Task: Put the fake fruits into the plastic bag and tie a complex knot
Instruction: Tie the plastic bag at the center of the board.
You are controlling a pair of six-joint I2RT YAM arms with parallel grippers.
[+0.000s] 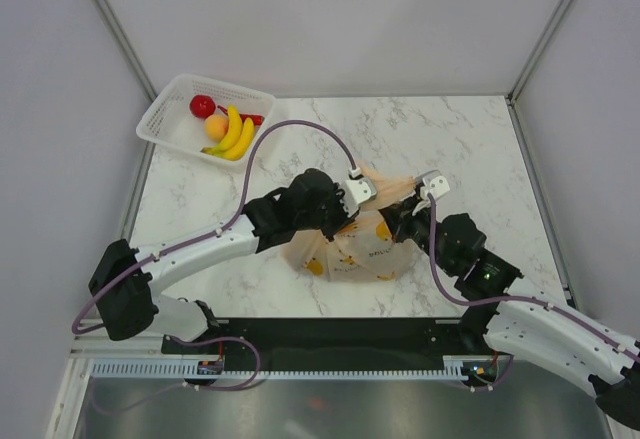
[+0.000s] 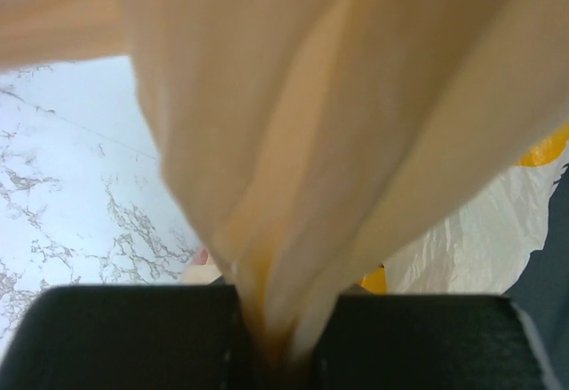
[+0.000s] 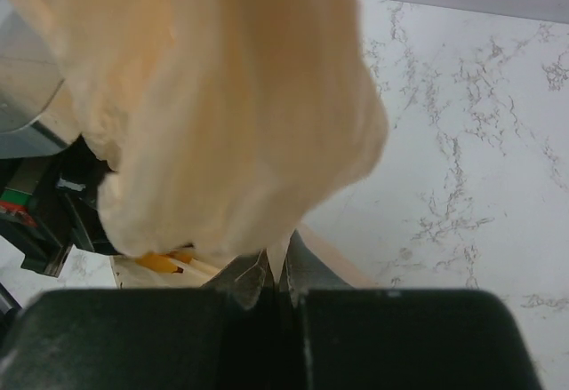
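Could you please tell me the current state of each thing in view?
left gripper: shut on plastic bag
right gripper: shut on plastic bag
plastic bag: lying on table, top bunched, lifted between grippers
basket: upright, holding apple, peach, bananas and chili

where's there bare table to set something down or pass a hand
Bare marble right of the basket along the far edge, and between basket and left arm. Crowded at centre: left gripper and right gripper pinch the plastic bag.

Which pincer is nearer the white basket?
Left. The left pincer clamps the plastic bag, closer to the white basket at far left; the right pincer grips it farther right.
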